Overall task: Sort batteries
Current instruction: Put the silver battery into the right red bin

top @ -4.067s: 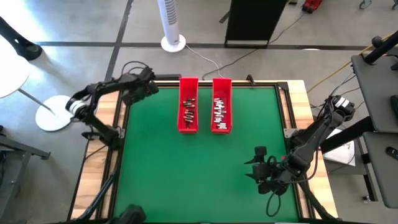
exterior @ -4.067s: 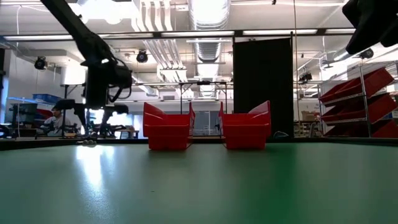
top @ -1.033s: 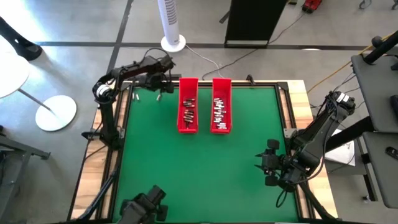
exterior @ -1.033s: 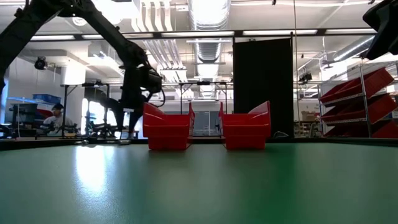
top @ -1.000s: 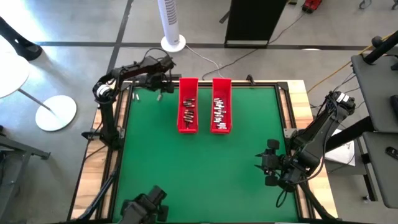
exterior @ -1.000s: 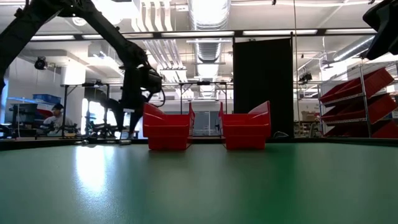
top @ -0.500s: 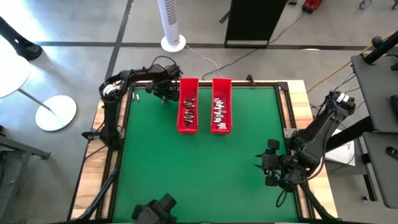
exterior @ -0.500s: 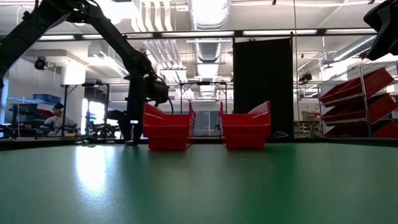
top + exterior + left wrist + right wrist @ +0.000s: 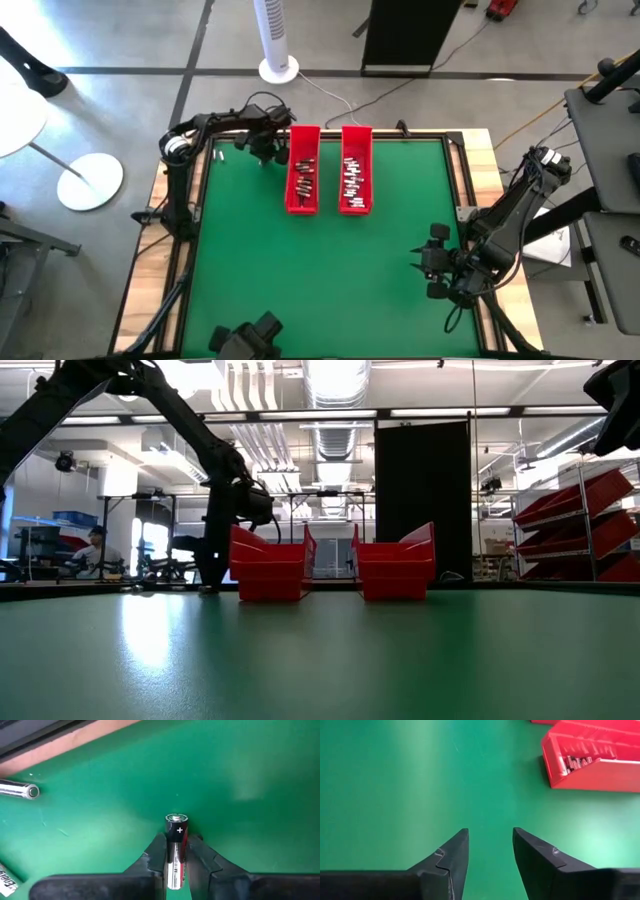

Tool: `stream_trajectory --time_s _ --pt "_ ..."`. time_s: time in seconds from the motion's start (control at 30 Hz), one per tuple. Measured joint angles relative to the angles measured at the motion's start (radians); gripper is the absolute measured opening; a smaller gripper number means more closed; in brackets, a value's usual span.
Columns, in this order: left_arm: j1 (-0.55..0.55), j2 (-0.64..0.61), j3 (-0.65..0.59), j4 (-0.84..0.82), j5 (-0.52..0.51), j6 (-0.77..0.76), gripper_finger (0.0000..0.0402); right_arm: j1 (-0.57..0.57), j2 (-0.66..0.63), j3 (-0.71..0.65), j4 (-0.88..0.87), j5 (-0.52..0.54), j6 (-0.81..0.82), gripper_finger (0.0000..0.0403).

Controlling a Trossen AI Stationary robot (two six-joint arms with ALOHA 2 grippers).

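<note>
Left gripper [image 9: 176, 851] clamped on a battery [image 9: 176, 845] at the mat's [image 9: 300, 270] far left corner, beside the left tray [image 9: 303, 170].
Two more batteries [image 9: 20, 791] loose nearby; others lying in both trays, including the right tray [image 9: 355, 168]. Right gripper [image 9: 490, 850] parked near the mat's right edge, fingers parted, empty.

The setting is an industrial robotics lab: exposed silver ceiling ducting [image 9: 335, 385], fluorescent strip lights [image 9: 455, 412], racks of red angled storage bins [image 9: 575, 520], a polished grey concrete floor [image 9: 130, 40], and other dark robot rigs [image 9: 165, 555] behind.
</note>
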Motion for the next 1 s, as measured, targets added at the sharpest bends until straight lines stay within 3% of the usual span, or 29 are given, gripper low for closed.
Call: stream_trajectory --time_s 0.3,0.63,0.87,1.0 --pt "-0.016 -0.073 -0.01 -0.07 -0.017 0.021 0.0022 -0.001 0.0 0.048 -0.008 0.008 -0.085 0.0134" --pt "-0.066 -0.274 -0.049 -0.134 -0.025 -0.014 0.0022 -0.006 0.0 0.058 -0.039 0.042 -0.094 0.0146" --pt "-0.206 -0.456 -0.069 -0.102 -0.028 -0.115 0.0022 -0.079 -0.021 0.058 -0.142 0.086 -0.014 0.017" --pt "-0.33 -0.531 -0.069 0.015 -0.036 -0.141 0.0022 -0.121 -0.055 0.057 -0.12 0.133 -0.036 0.0191"
